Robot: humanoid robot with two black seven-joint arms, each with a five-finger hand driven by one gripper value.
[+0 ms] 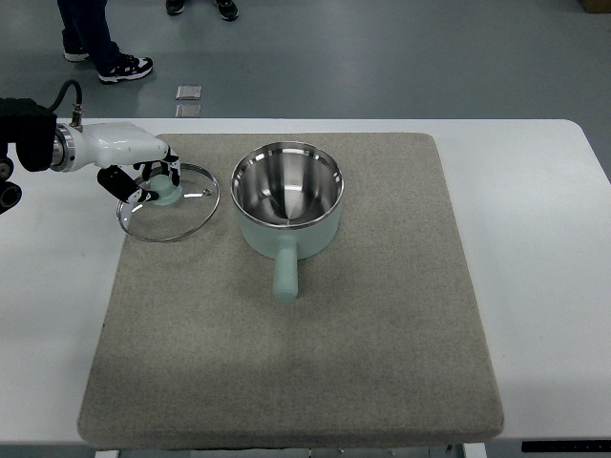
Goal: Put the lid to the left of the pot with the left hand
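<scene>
Lid [169, 202] tilted just above mat [286, 363], just left of pot [287, 202]; left hand [143, 172] fingers [158, 181] clamped round knob.

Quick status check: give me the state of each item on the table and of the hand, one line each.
Pot: uncovered, upright on the mat, handle toward the camera.
Lid: off the pot, left of it just above the mat, knob up.
Left hand: fingers closed around the lid's knob.
Mat: flat on the table.
Right hand: out of view.
</scene>
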